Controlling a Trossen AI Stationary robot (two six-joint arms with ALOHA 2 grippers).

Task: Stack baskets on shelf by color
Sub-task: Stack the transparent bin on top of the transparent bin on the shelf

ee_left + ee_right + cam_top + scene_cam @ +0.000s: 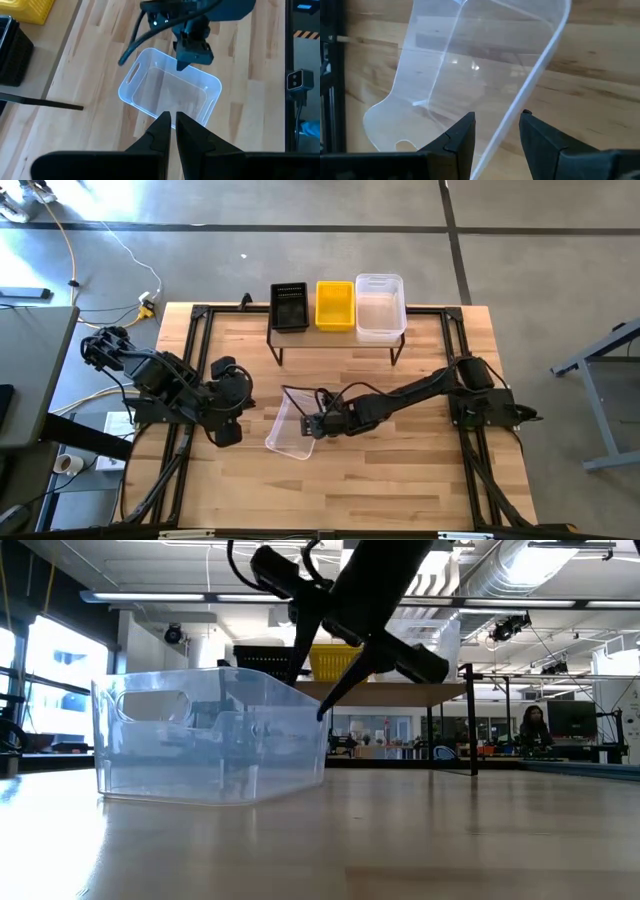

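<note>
the clear basket [291, 425] sits mid-surface, light, stiff and slick. right gripper [496, 135] straddles its thin rim, spread, the best hold. left gripper [172, 125] waits nearby, pressed together.

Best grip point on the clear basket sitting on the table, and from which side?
Take the clear basket by its thin upright rim wall, coming from above with one finger inside and one outside. It sits open side up, and the wall is narrow enough to straddle. The right pincer is already placed that way, open astride the rim. The left pincer hangs nearby, shut.
</note>
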